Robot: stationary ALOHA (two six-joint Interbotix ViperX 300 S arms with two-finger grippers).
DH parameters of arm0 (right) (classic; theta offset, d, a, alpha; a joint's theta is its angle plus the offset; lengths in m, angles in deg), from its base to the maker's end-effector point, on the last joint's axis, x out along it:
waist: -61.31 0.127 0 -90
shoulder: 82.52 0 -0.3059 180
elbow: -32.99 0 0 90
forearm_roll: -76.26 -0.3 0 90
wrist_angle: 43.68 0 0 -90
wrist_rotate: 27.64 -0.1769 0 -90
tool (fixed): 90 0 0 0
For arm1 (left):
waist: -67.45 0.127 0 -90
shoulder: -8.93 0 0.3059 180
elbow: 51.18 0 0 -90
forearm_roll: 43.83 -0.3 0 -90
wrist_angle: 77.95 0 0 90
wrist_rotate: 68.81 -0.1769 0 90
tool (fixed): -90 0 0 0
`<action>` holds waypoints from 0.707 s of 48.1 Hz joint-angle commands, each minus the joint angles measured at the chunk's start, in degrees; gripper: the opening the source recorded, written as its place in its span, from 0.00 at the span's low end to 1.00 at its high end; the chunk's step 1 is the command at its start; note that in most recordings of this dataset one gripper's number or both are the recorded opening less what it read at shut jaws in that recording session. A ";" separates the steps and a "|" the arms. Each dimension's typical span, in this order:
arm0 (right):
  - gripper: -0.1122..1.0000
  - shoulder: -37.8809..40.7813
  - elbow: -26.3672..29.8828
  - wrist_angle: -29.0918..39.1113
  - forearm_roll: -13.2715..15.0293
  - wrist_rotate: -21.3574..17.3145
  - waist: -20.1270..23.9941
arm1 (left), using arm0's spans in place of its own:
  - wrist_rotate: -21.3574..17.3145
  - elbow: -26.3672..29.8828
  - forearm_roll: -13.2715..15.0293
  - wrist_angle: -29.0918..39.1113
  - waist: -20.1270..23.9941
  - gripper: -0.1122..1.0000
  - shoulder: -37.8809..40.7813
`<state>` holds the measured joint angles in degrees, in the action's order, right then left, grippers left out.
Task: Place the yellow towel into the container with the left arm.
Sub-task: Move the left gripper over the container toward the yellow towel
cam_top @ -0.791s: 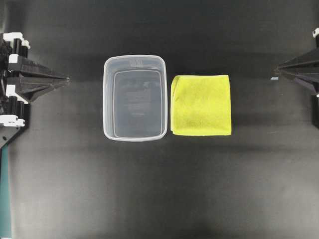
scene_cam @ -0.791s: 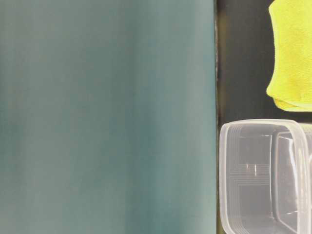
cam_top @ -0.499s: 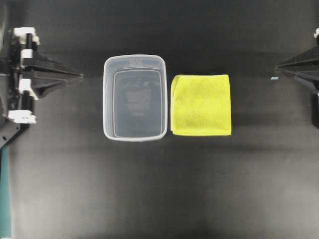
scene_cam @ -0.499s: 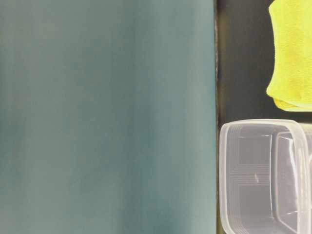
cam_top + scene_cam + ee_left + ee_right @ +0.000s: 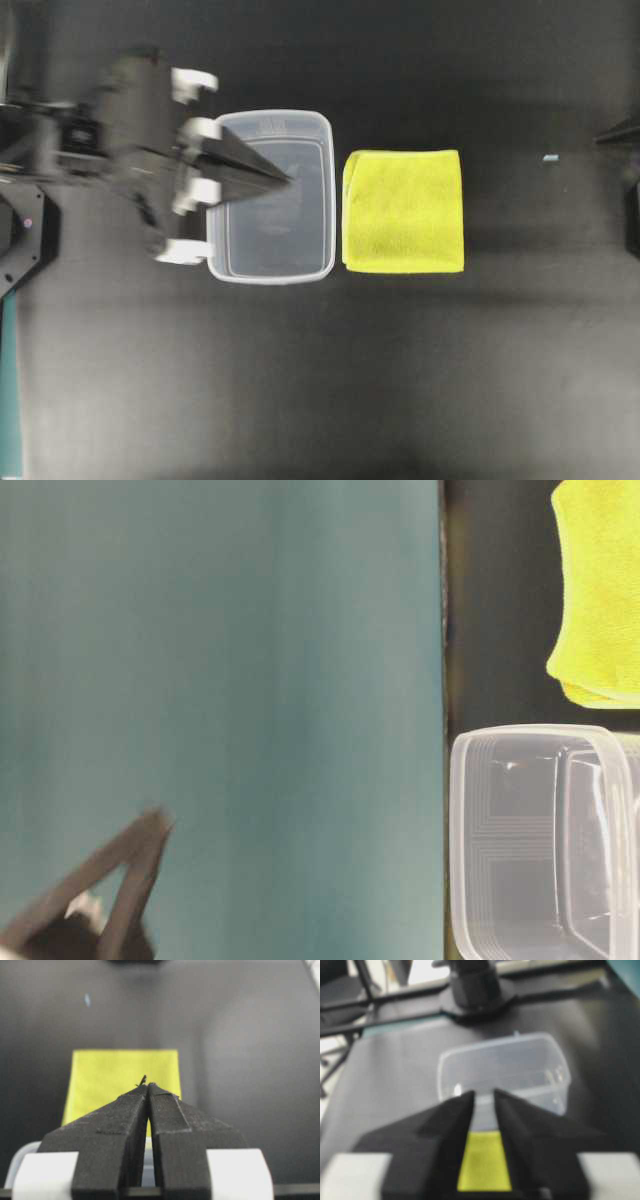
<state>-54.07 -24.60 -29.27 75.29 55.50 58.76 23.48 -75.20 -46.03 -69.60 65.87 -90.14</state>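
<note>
The yellow towel (image 5: 404,211) lies flat and folded on the black table, just right of the container (image 5: 270,277), a clear empty tub. My left gripper (image 5: 288,180) is shut, hovers over the tub's inside and points at the towel. In the left wrist view the shut tips (image 5: 147,1085) sit in front of the towel (image 5: 110,1072), with the tub's rim (image 5: 20,1155) low at the left. My right gripper (image 5: 612,134) is at the far right edge. Its fingers (image 5: 483,1094) stand apart, empty, with the towel (image 5: 485,1167) and tub (image 5: 505,1065) beyond. The table-level view shows towel (image 5: 600,590), tub (image 5: 520,830) and left gripper (image 5: 150,825).
A small pale scrap (image 5: 551,158) lies on the table right of the towel. A teal wall (image 5: 220,680) fills most of the table-level view. A black arm base (image 5: 475,985) stands behind the tub in the right wrist view.
The left arm has swung from the left edge rightward until its shut tip is over the container. The right gripper has drawn back toward the right edge. Towel and tub have not moved.
</note>
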 commanded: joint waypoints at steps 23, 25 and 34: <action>0.80 -3.16 -1.67 4.66 -0.09 0.88 -0.18 | -0.97 30.67 -0.26 29.09 2.64 0.65 25.75; 0.80 -3.52 -1.67 4.66 -0.09 0.79 -0.09 | -1.93 33.31 -0.26 30.85 2.46 0.75 28.39; 0.80 -4.92 -1.67 3.16 -0.09 0.62 -0.18 | -9.14 41.13 -0.26 34.01 2.02 0.91 38.41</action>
<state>-59.08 -26.71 -24.52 75.38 56.29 58.68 16.97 -37.85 -46.12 -36.38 68.24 -55.16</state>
